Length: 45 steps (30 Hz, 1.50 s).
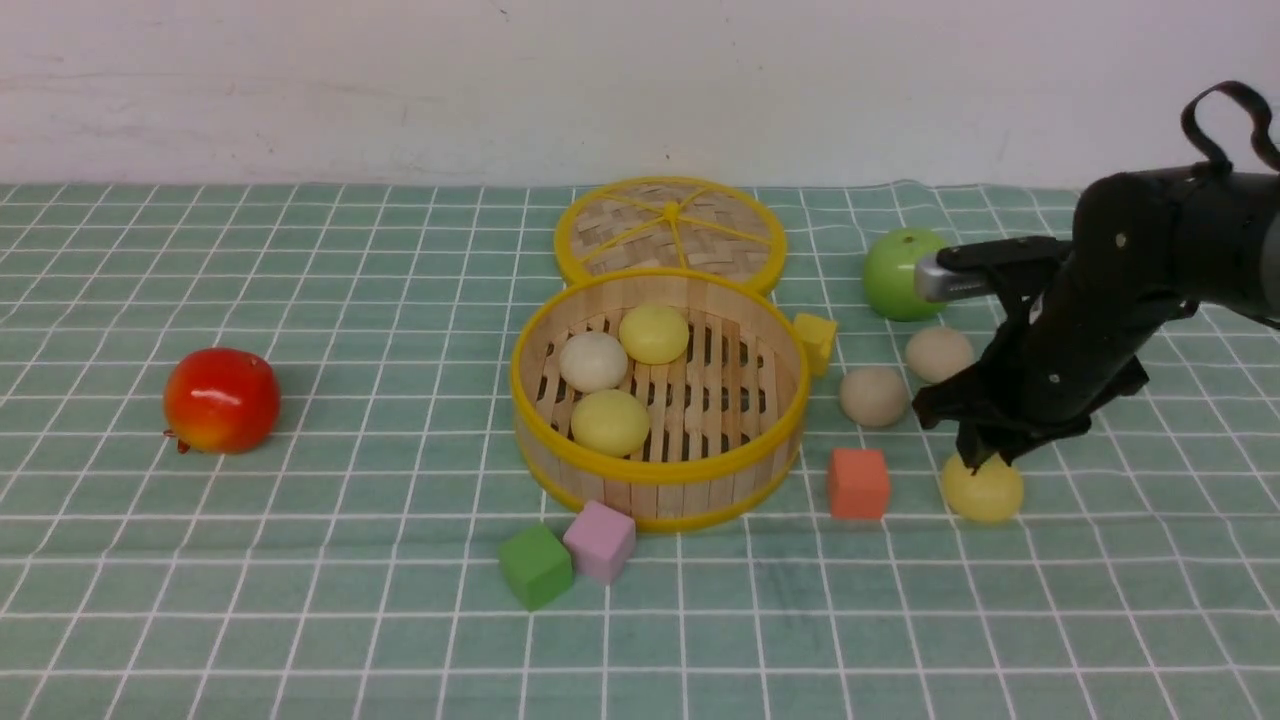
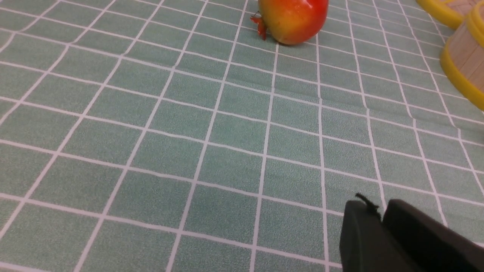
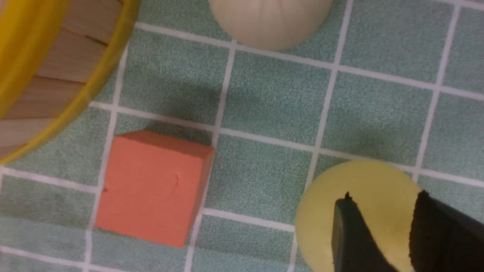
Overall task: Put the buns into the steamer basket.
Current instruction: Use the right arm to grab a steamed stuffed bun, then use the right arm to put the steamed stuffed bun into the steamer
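The steamer basket (image 1: pixel 655 472) stands mid-table and holds three buns: a beige-white one (image 1: pixel 593 361) and two pale yellow ones (image 1: pixel 654 333) (image 1: pixel 610 422). Two beige-white buns (image 1: pixel 873 396) (image 1: pixel 939 354) lie on the cloth to its right. A pale yellow bun (image 1: pixel 985 492) lies nearer the front. My right gripper (image 1: pixel 978 462) hangs just over this bun's top, jaws a little apart. In the right wrist view the gripper (image 3: pixel 382 200) overlaps the yellow bun (image 3: pixel 359 181). My left gripper (image 2: pixel 380 211) is shut and empty, low over bare cloth, and is out of the front view.
The woven lid (image 1: pixel 670 230) lies behind the basket. A green apple (image 1: pixel 897 275) sits behind my right arm and a red apple (image 1: pixel 221 400) at far left. An orange cube (image 1: pixel 858 483) is just left of the yellow bun. Yellow (image 1: pixel 815 340), pink (image 1: pixel 599 540) and green (image 1: pixel 535 565) cubes surround the basket.
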Tool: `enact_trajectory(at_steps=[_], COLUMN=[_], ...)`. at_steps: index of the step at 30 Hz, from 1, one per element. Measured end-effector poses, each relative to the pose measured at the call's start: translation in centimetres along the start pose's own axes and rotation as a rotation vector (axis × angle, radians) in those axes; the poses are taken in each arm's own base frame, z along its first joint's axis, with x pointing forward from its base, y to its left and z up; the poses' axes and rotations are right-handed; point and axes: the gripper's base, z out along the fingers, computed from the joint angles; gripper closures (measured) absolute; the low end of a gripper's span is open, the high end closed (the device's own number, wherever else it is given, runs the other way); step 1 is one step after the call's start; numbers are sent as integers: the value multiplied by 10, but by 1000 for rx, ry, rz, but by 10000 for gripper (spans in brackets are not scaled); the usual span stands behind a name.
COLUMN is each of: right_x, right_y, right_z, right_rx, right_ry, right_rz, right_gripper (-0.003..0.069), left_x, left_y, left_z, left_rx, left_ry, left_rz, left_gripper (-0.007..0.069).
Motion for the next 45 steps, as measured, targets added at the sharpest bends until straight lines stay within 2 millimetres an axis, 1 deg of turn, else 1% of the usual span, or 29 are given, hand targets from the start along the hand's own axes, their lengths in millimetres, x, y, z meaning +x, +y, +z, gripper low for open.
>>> enact_trajectory(at_steps=[4,6,8,12,13,15,18,19,20,23,24,25,26,28,30,31,32,34,35,36,38,39,40,41,42,43,44,45], right_x=[1,1,1,1,1,2,-1,-3,-4,-21,-24,-28,-30,-39,-45,-46,-46,-47,-46,-46,-45,-45,-45,-45,-46,-46,-47,-47], right_y=[-1,-1,-1,-1,0,0,0,1,1,6,8,12,14,32,56,68,69,87,101,107,119,123,124,127,128,128,129,129], right_z=[7,9,10,10,10,10,2,-3,-5,-47,-55,-67,-72,-94,-106,-108,-107,-103,-95,-90,-71,-61,-59,-47,-39,-39,-29,-28], right_rx=[9,9,9,3,1,-1,-2,-3,-3,-25,-34,-51,-59,-120,-198,-232,-233,-284,-315,-327,-343,-344,-344,-343,-340,-340,-339,-339], right_ry=[13,14,16,17,23,30,45,41,40,-25,-41,-67,-82,-147,-213,-231,-237,-254,-257,-253,-236,-226,-228,-220,-215,-218,-219,-217], right_rz=[-8,-8,-8,-2,0,2,1,0,0,-16,-25,-40,-46,-93,-149,-169,-176,-204,-221,-227,-241,-244,-244,-242,-238,-238,-228,-228], right_gripper=[421,439,477,620,646,659,663,663,663,663,663,663,663,663,663,663,663,663,663,663,663,663,663,663,663,663,663,663], left_x=[0,0,0,0,0,0,0,0,0,0,0,0,0,0,0,0,0,0,0,0,0,0,0,0,0,0,0,0], left_y=[0,0,0,0,0,0,0,0,0,0,0,0,0,0,0,0,0,0,0,0,0,0,0,0,0,0,0,0], left_z=[0,0,0,0,0,0,0,0,0,0,0,0,0,0,0,0,0,0,0,0,0,0,0,0,0,0,0,0], left_rx=[0,0,0,0,0,0,0,0,0,0,0,0,0,0,0,0,0,0,0,0,0,0,0,0,0,0,0,0], left_ry=[0,0,0,0,0,0,0,0,0,0,0,0,0,0,0,0,0,0,0,0,0,0,0,0,0,0,0,0], left_rz=[0,0,0,0,0,0,0,0,0,0,0,0,0,0,0,0,0,0,0,0,0,0,0,0,0,0,0,0], left_gripper=[544,542,540,534,533,533,533,531,531,526,525,523,523,522,520,518,517,515,513,512,512,512,512,512,512,512,512,512])
